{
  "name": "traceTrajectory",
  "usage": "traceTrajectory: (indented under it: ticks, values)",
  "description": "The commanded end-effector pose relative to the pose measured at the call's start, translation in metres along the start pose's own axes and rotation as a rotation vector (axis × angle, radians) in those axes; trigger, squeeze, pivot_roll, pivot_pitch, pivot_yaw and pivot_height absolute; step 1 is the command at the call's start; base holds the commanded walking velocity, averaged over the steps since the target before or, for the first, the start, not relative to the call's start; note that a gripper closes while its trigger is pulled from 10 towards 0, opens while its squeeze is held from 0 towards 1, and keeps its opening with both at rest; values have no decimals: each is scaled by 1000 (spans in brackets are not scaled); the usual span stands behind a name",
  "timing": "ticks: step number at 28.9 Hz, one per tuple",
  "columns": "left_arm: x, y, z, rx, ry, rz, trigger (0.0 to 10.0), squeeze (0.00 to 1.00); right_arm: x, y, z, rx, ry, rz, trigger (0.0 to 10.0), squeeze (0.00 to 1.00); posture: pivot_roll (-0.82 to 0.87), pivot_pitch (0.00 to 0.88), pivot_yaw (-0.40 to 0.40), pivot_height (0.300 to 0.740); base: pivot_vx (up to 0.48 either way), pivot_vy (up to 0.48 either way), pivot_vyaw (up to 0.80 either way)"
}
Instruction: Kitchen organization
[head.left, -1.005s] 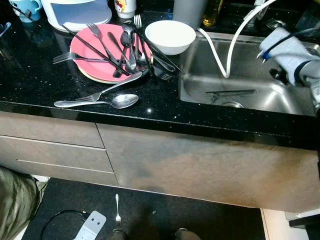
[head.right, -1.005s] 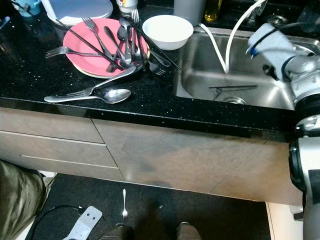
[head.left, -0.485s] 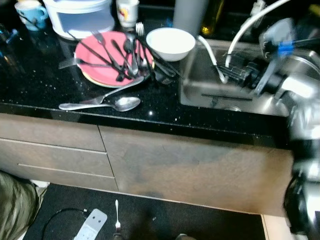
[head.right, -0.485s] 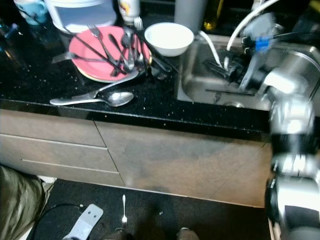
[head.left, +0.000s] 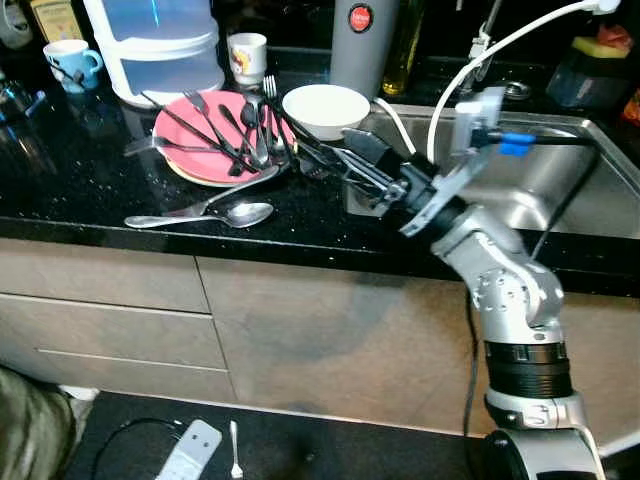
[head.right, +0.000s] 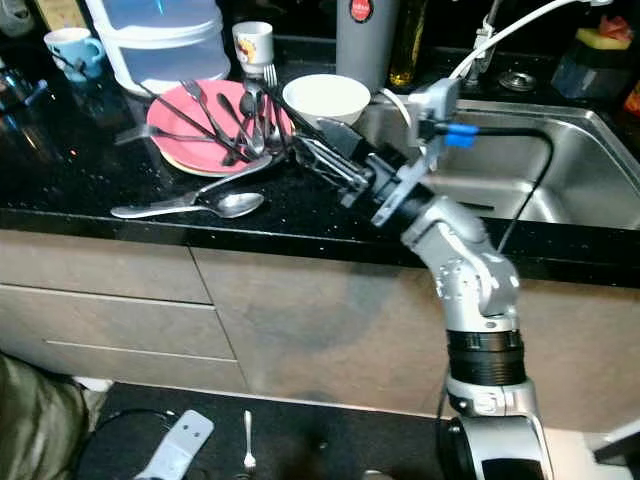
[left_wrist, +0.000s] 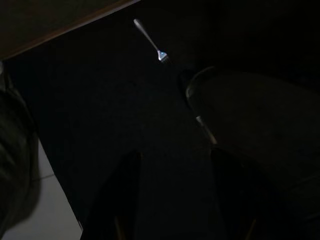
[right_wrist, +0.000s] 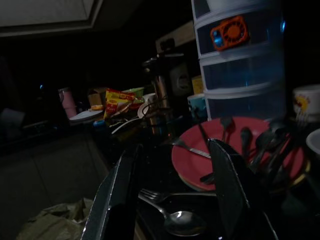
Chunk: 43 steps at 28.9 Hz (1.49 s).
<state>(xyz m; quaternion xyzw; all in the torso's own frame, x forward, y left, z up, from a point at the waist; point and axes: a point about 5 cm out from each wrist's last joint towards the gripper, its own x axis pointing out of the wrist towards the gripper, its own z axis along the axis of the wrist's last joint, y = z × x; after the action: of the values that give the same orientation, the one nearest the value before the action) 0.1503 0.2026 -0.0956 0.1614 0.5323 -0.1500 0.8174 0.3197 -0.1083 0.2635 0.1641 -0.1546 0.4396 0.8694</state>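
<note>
A pink plate (head.left: 195, 158) on the black countertop carries several forks, spoons and knives (head.left: 250, 125). A white bowl (head.left: 325, 108) stands just right of it. A loose spoon (head.left: 238, 213) and fork (head.left: 215, 195) lie nearer the counter's front edge. My right gripper (head.left: 345, 155) reaches in from the sink side, open, its tips low over the cutlery handles at the plate's right rim, holding nothing. The right wrist view looks between the fingers (right_wrist: 120, 195) at the plate (right_wrist: 200, 155) and spoon (right_wrist: 181, 220). My left gripper (left_wrist: 175, 200) hangs open above the dark floor.
A steel sink (head.left: 600, 170) with a white hose (head.left: 500, 40) lies to the right. Behind the plate stand a stacked plastic container (head.left: 155, 45), two mugs (head.left: 247, 55) and a grey flask (head.left: 360, 40). A fork (head.left: 234, 452) lies on the floor.
My right arm has swung left from over the sink to the cutlery beside the plate. The head view has also lifted and shifted.
</note>
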Motion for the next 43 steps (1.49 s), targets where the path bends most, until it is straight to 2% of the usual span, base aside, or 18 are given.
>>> traceTrajectory:
  ticks: [1,3,4,6,7,14,18,33,43]
  values:
    - [0,-1,-3,2,16,-4,10000,0,2,2,-9,-1,33,-21,10000,0,-8,0,6,740,0,0,631]
    - [0,-1,-2,4,16,-5,10000,0,3,4,-15,-4,57,-31,10000,0,-9,0,7,740,0,0,638]
    - [0,0,-1,10,16,-6,10000,0,5,2,-27,-39,134,-86,10000,0,-15,0,8,740,0,0,719]
    - [0,0,-1,10,16,-6,10000,0,5,2,-27,-39,134,-86,10000,0,-15,0,8,740,0,0,719]
    - [0,0,0,15,15,-8,10000,0,7,0,-36,-73,196,-139,10000,0,-13,0,8,740,0,0,731]
    - [0,0,2,12,11,-5,10000,0,10,1,-47,-87,250,-200,10000,0,-8,0,8,740,0,0,731]
    - [0,1,2,12,10,-4,10000,0,10,-1,-51,-132,295,-235,10000,0,-11,0,7,740,0,0,734]
    - [0,1,2,13,9,-5,10000,0,11,-2,-52,-141,302,-274,10000,0,-10,0,5,740,0,0,725]
    - [0,1,2,13,9,-7,10000,0,7,-17,-32,-131,239,-342,10000,0,-13,5,5,740,0,0,0]
